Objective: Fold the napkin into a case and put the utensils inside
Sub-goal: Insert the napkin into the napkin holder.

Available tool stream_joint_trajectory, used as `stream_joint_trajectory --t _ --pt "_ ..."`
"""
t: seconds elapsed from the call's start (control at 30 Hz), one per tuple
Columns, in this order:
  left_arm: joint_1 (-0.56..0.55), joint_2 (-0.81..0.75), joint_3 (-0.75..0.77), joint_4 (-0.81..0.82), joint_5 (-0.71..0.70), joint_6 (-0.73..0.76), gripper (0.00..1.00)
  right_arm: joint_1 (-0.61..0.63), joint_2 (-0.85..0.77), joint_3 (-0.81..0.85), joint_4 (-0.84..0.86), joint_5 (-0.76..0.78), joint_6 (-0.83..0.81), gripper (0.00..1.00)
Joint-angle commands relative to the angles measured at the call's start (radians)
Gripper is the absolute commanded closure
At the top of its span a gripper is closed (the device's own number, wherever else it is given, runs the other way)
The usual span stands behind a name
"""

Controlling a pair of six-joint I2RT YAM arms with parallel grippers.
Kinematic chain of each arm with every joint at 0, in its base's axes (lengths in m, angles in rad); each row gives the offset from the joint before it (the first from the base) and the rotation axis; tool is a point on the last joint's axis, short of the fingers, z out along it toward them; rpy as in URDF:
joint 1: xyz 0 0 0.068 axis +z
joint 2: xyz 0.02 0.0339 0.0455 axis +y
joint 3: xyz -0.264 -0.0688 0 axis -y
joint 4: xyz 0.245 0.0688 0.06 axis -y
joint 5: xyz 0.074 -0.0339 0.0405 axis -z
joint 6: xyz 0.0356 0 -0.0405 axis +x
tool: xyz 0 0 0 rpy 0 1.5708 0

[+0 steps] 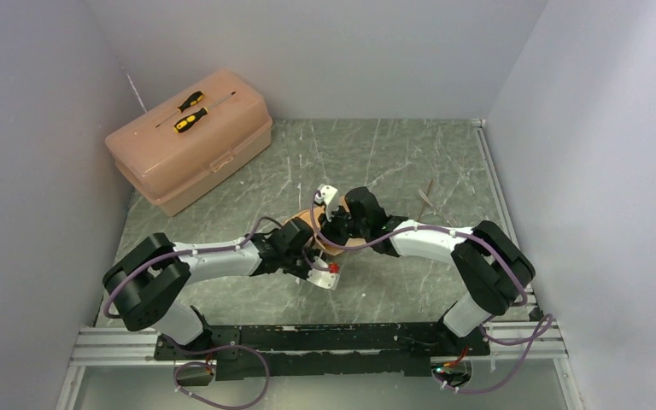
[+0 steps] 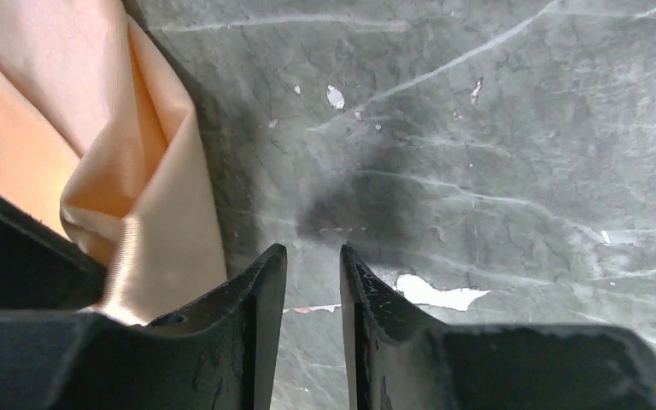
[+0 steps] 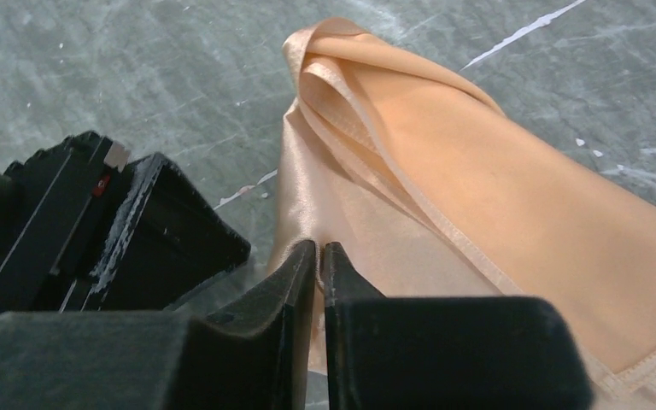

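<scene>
The peach-tan satin napkin lies folded and creased on the table. In the top view only small patches of it show under the two grippers at mid-table. My right gripper is shut on a fold of the napkin's near edge. My left gripper is slightly open and empty over bare table, just right of the napkin's folded edge. In the top view the left gripper and right gripper are close together. The thin utensils lie on the table to the right, apart from the napkin.
A pink plastic toolbox stands at the back left with two yellow-and-black screwdrivers on its lid. Grey walls enclose the table on three sides. The left gripper's black body sits right beside the right gripper.
</scene>
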State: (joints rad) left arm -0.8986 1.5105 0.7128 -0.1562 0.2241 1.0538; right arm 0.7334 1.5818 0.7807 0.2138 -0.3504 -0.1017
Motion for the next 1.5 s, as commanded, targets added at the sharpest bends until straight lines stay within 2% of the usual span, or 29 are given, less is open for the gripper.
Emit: stream_joint_trajectory --t 0.0,0.17,0.3,0.4,0.6,0.73,0.97,1.13,1.33,1.47 --pt "-0.003 -0.043 0.023 -0.071 -0.01 -0.03 0.64 -0.015 -0.035 0.021 -0.028 -0.055 0.048 0.8" --pt "-0.003 -0.155 0.027 -0.218 0.037 -0.068 0.62 -0.046 -0.071 -0.01 -0.046 -0.02 0.165 0.67" --pt "-0.004 -0.193 0.029 -0.234 0.006 -0.122 0.62 -0.048 -0.1 -0.042 -0.053 0.066 0.213 0.6" --pt "-0.003 -0.195 0.016 -0.205 0.001 -0.125 0.59 -0.064 -0.086 -0.037 -0.082 0.179 0.239 0.61" --pt "-0.005 -0.12 0.009 -0.127 -0.013 -0.076 0.49 -0.143 -0.019 0.005 -0.189 0.365 0.351 0.68" --pt "-0.005 -0.09 0.021 -0.086 -0.009 -0.051 0.47 -0.194 -0.093 -0.05 -0.238 0.483 0.437 0.61" --pt "-0.003 -0.028 0.024 -0.021 -0.017 -0.015 0.47 -0.258 -0.163 -0.114 -0.323 0.506 0.541 0.46" --pt "-0.005 -0.022 0.031 -0.02 -0.01 0.011 0.48 -0.312 -0.157 -0.114 -0.317 0.459 0.571 0.42" --pt "-0.006 -0.006 0.048 -0.018 -0.031 0.023 0.49 -0.359 -0.056 -0.085 -0.254 0.375 0.605 0.44" --pt "-0.004 0.007 0.05 0.001 -0.046 0.036 0.5 -0.402 -0.024 -0.101 -0.163 0.29 0.648 0.57"
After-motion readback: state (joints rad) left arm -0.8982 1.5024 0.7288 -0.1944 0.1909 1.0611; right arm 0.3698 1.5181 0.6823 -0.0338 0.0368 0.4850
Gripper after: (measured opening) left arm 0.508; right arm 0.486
